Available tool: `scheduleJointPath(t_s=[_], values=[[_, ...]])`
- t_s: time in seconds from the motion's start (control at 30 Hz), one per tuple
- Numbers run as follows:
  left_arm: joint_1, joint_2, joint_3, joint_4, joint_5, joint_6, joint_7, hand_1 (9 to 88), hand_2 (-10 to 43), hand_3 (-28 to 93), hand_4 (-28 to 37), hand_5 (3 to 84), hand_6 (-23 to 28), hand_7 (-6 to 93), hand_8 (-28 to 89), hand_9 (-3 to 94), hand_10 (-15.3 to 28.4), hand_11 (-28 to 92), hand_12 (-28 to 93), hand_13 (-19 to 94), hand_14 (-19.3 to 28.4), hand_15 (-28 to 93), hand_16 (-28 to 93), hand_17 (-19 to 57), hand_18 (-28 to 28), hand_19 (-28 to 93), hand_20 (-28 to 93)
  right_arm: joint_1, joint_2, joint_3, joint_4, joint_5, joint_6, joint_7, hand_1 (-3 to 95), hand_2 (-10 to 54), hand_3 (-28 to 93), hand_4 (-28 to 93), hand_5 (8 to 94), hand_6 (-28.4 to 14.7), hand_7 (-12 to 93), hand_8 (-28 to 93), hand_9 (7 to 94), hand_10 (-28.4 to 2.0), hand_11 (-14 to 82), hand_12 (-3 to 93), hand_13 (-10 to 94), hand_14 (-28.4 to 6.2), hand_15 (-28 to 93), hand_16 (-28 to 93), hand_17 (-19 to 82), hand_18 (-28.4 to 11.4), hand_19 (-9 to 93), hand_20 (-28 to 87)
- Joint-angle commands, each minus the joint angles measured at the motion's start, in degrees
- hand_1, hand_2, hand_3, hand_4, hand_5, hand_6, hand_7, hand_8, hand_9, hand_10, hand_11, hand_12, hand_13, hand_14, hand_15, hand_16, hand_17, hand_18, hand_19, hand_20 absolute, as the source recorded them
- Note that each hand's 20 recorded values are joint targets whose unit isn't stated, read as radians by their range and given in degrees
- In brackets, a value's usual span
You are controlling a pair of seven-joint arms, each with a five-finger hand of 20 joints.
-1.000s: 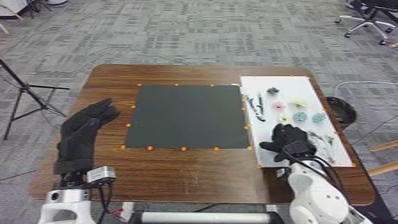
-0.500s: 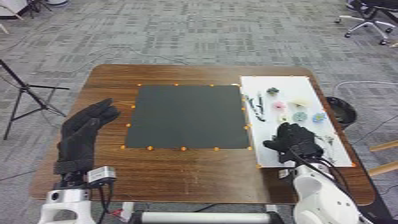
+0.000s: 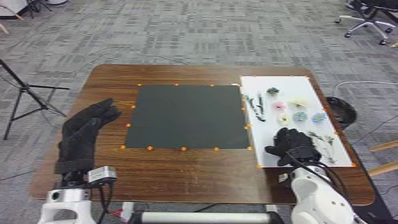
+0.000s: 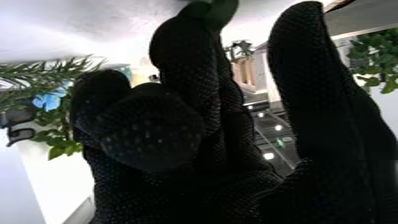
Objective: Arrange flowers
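FYI your black-gloved right hand point(image 3: 291, 146) is loosely spread over the white rectangular board point(image 3: 282, 87) near the pale-yellow flower point(image 3: 284, 119), your curved-fingered black-gloved left hand point(image 3: 82, 131) beside the dark-grey mat point(image 3: 187, 117).

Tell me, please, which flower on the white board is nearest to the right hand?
The pale yellow flower, just beyond the right hand. The pink flower and cream flower lie farther from it.
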Motion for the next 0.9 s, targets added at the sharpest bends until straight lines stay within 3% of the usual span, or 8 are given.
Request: scheduleJointPath(t_s=[0.03, 0.1, 0.17, 0.23, 0.33, 0.4, 0.43, 0.9], values=[[0.59, -0.33, -0.22, -0.43, 0.03, -0.86, -0.59, 29.0, -9.3, 68, -14.4, 49.6, 3.2, 14.9, -6, 48.1, 13.1, 23, 16, 39, 17.1, 33, 3, 1.1, 15.3, 31, 34, -1.37, -1.56, -0.08, 1.45, 4.29, -5.42, 4.10, 51.5, -9.5, 51, -13, 56.9, -2.7, 40, 25, 84.7, -9.5, 39.8, 36.6, 94, 0.4, 54, 33, 60, -13.7, 75, 36], [0.55, -0.30, -0.21, -0.44, 0.10, -1.06, -0.70, 29.0, -9.3, 68, -14.4, 49.6, 3.3, 14.8, -6, 48.1, 13.2, 23, 16, 39, 17.1, 33, 3, 1.1, 15.3, 31, 34, -1.00, -1.92, 0.19, 1.20, 6.32, -6.61, 4.48, 59.4, -9.5, 42, -6, 54.6, -2.2, 43, 30, 85.5, -8.2, 34.9, 45.1, 94, 0.8, 55, 33, 61, -13.5, 75, 36], [0.45, -0.26, -0.24, -0.40, 0.09, -1.31, -0.90, 28.9, -9.3, 68, -14.3, 49.5, 3.3, 14.8, -6, 48.1, 13.2, 23, 16, 39, 17.1, 33, 3, 1.1, 15.3, 31, 34, -0.56, -2.31, 0.63, 0.84, 9.60, -7.49, 5.22, 84.6, -9.5, -19, 39, 53.3, -2.0, 46, 30, 86.6, -7.3, 30.2, 51.0, 94, 0.9, 55, 34, 61, -13.1, 75, 37], [0.39, -0.22, -0.25, -0.38, 0.12, -1.38, -1.04, 28.9, -9.2, 68, -14.4, 49.5, 3.3, 14.8, -6, 48.1, 13.1, 23, 16, 39, 17.1, 33, 3, 1.1, 15.3, 31, 34, -0.33, -2.43, 1.04, 0.56, 11.67, -7.93, 5.65, 89.2, -9.5, -27, 48, 55.7, -1.9, 45, 29, 87.6, -7.0, 27.8, 52.5, 94, 1.1, 54, 34, 61, -13.1, 74, 37], [0.47, -0.32, -0.38, -0.42, 0.14, -1.52, -1.13, 28.9, -9.3, 68, -14.3, 49.5, 3.3, 14.8, -6, 48.0, 13.1, 23, 16, 39, 17.1, 33, 3, 1.1, 15.4, 31, 34, -0.05, -2.47, 1.70, 0.15, 14.76, -7.52, 6.18, 86.9, -9.5, -18, 46, 58.8, -1.8, 41, 29, 88.8, -7.8, 25.1, 51.5, 94, 0.8, 53, 33, 61, -12.9, 73, 37], [0.23, -0.26, -0.32, -0.31, 0.13, -1.75, -1.33, 28.9, -9.2, 68, -14.4, 49.5, 3.3, 14.8, -6, 47.9, 13.1, 23, 16, 38, 17.0, 33, 3, 1.0, 15.3, 31, 34, -0.38, -2.32, 2.19, -0.30, 14.75, -7.51, 6.28, 67.0, -9.5, 43, 3, 61.1, -1.8, 38, 29, 89.4, -8.4, 24.1, 48.2, 94, 0.7, 53, 32, 62, -12.8, 73, 37], [0.25, -0.25, -0.31, -0.34, 0.16, -1.78, -1.34, 28.8, -9.2, 68, -14.3, 49.4, 3.2, 14.8, -6, 47.9, 13.1, 23, 16, 38, 17.0, 33, 3, 1.0, 15.3, 31, 34, -0.40, -2.30, 2.47, -0.44, 14.96, -7.66, 6.19, 64.8, -9.5, 50, -1, 61.8, -1.9, 37, 29, 89.9, -8.7, 23.3, 47.1, 94, 0.6, 53, 32, 62, -12.7, 72, 37], [0.14, -0.12, -0.36, 0.03, -0.34, -0.81, -1.11, 28.8, -9.2, 68, -14.2, 49.4, 3.4, 14.5, -6, 47.9, 13.1, 23, 17, 38, 17.1, 33, 3, 0.9, 15.4, 31, 34, 0.73, 0.42, 4.81, -6.89, 17.83, -3.69, 3.47, 61.9, -9.5, 57, -2, 68.9, -2.3, 28, 28, 92.3, -8.7, 15.7, 45.1, 94, 0.7, 51, 30, 63, -12.2, 70, 37]])
